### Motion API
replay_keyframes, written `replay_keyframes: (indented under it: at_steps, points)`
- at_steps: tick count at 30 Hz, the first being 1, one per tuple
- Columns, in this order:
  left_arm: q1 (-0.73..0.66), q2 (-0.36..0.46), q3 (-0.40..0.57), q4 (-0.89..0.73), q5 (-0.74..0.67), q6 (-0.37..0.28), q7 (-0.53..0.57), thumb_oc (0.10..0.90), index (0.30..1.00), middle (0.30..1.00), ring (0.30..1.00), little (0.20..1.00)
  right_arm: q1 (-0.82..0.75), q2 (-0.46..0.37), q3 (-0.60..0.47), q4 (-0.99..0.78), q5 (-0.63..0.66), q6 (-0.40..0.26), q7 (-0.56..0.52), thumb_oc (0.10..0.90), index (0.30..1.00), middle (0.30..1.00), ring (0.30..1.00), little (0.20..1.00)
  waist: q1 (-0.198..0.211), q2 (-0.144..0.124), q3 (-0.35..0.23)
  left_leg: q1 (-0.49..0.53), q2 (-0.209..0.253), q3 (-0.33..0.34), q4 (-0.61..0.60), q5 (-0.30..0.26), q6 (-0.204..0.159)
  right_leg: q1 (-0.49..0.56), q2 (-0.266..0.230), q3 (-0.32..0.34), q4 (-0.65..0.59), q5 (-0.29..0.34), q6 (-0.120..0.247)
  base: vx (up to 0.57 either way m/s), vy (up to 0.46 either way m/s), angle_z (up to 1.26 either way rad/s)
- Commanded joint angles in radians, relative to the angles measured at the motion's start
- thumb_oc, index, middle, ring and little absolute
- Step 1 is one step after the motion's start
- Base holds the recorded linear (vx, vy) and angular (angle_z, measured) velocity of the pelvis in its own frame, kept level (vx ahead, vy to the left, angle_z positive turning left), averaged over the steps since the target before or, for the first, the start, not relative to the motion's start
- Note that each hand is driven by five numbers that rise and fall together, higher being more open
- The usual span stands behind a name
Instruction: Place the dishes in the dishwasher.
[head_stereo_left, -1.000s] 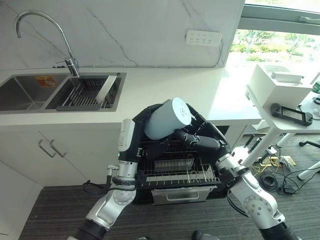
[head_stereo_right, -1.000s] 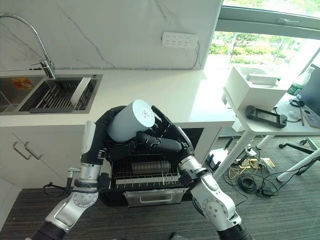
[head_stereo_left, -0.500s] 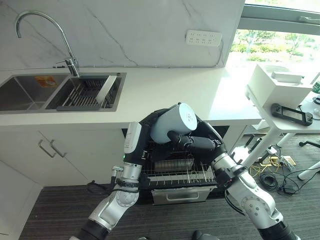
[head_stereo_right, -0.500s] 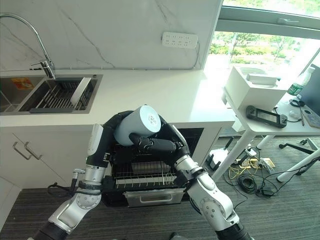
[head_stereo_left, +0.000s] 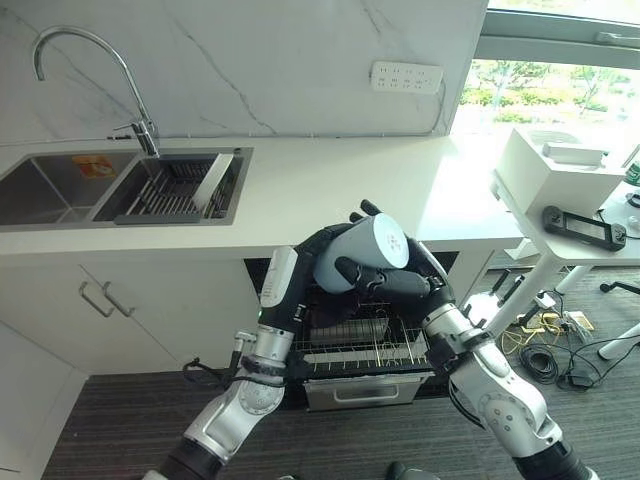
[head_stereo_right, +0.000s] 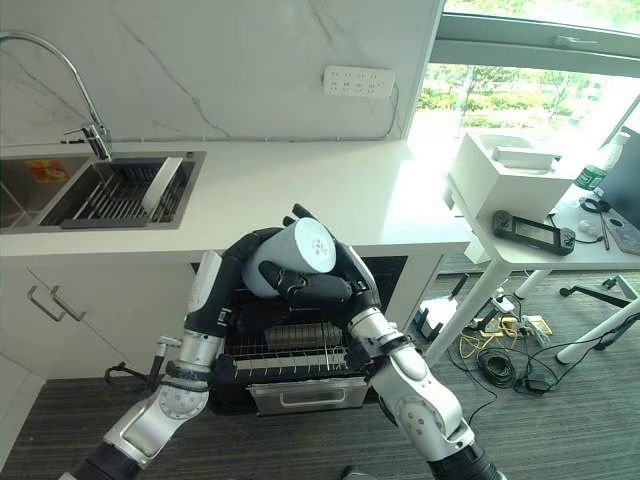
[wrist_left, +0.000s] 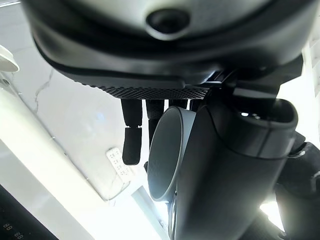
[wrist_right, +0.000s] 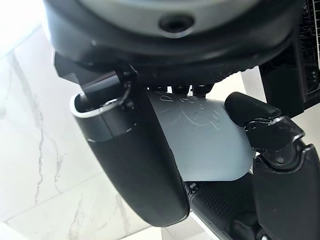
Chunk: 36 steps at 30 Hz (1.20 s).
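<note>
Grey cup (head_stereo_left: 362, 254) in both hands' fingers (head_stereo_left: 372, 275)

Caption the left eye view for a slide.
Both hands, left hand and right hand, hold a grey cup above the open dishwasher rack.

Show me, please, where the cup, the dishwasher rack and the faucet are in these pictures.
cup (head_stereo_left: 362, 255): left eye view, on its pale side wall, just behind the flat base.
dishwasher rack (head_stereo_left: 385, 352): left eye view, on the wire front edge.
faucet (head_stereo_left: 72, 38): left eye view, on the curved top of its spout.
</note>
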Motion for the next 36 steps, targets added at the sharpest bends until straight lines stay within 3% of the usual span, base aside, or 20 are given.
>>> replay_keyframes:
  at_steps: [1,3,4,5,19,20,21,31,36]
  points:
    - [-0.134,-0.013,-0.084,-0.1,0.01,-0.09,-0.04,0.4,0.3,0.3,0.3,0.3,-0.187,0.064,-0.021,-0.157,-0.035,-0.127,0.039,0.8,0.9,0.9,0.9,0.9,0.006,0.003,-0.038,0.045,0.011,-0.105,0.008,-0.167,-0.031,0.058,-0.013,0.008,0.047,-0.18,0.083,0.0,0.0,0.0]
    - [-0.135,-0.006,-0.084,-0.115,-0.003,-0.09,-0.058,0.4,0.3,0.3,0.3,0.3,-0.186,0.062,-0.015,-0.154,-0.046,-0.131,0.044,0.8,0.9,0.9,0.9,0.9,0.009,0.004,-0.037,0.044,0.01,-0.107,0.008,-0.166,-0.03,0.058,-0.014,0.006,0.047,-0.179,0.083,0.0,0.0,0.0]
    - [-0.136,-0.003,-0.081,-0.127,-0.014,-0.086,-0.071,0.4,0.3,0.3,0.3,0.3,-0.187,0.062,-0.012,-0.153,-0.055,-0.13,0.047,0.51,0.465,0.465,0.465,0.465,0.01,0.005,-0.036,0.043,0.009,-0.108,0.008,-0.166,-0.03,0.058,-0.014,0.005,0.047,-0.179,0.084,0.0,0.0,0.0]
    - [-0.136,-0.001,-0.079,-0.131,-0.02,-0.084,-0.079,0.4,0.3,0.3,0.3,0.3,-0.187,0.061,-0.012,-0.153,-0.059,-0.131,0.049,0.4,0.3,0.3,0.3,0.3,0.011,0.005,-0.036,0.043,0.01,-0.108,0.008,-0.166,-0.03,0.058,-0.014,0.004,0.047,-0.179,0.084,0.0,0.0,0.0]
    - [-0.137,-0.017,-0.103,-0.114,-0.086,-0.08,-0.104,0.4,0.3,0.3,0.3,0.3,-0.194,0.049,-0.011,-0.139,-0.178,-0.179,0.01,0.4,0.3,0.3,0.3,0.3,0.004,0.006,-0.035,0.044,0.012,-0.105,0.008,-0.166,-0.03,0.057,-0.011,0.011,0.047,-0.179,0.081,0.0,0.0,0.0]
    - [-0.135,-0.016,-0.101,-0.109,-0.1,-0.08,-0.103,0.549,0.524,0.524,0.524,0.524,-0.194,0.047,-0.013,-0.135,-0.189,-0.186,-0.003,0.4,0.3,0.3,0.3,0.3,0.004,0.006,-0.035,0.045,0.011,-0.105,0.008,-0.166,-0.03,0.057,-0.011,0.012,0.047,-0.18,0.081,0.0,0.0,0.0]
    - [-0.132,-0.018,-0.096,-0.105,-0.114,-0.077,-0.102,0.8,0.9,0.9,0.9,0.9,-0.193,0.049,-0.017,-0.131,-0.199,-0.188,-0.006,0.4,0.3,0.3,0.3,0.3,0.004,0.008,-0.034,0.044,0.011,-0.105,0.008,-0.166,-0.03,0.056,-0.01,0.012,0.047,-0.18,0.081,0.0,0.0,0.0]
    - [-0.032,-0.001,0.085,-0.129,-0.206,-0.111,0.012,0.8,0.9,0.9,0.9,0.9,-0.116,0.017,-0.093,-0.126,-0.259,-0.232,-0.026,0.4,0.3,0.3,0.3,0.3,0.018,0.012,-0.025,0.044,0.011,-0.114,0.008,-0.163,-0.033,0.059,-0.013,0.005,0.047,-0.178,0.078,0.0,0.0,0.0]
    - [0.034,0.012,0.281,-0.156,-0.215,-0.113,0.122,0.8,0.9,0.9,0.9,0.9,-0.044,-0.003,-0.176,-0.125,-0.257,-0.255,-0.013,0.4,0.3,0.3,0.3,0.3,0.025,0.014,-0.028,0.046,0.012,-0.121,0.008,-0.159,-0.036,0.064,-0.014,0.001,0.047,-0.18,0.073,0.0,0.0,0.0]
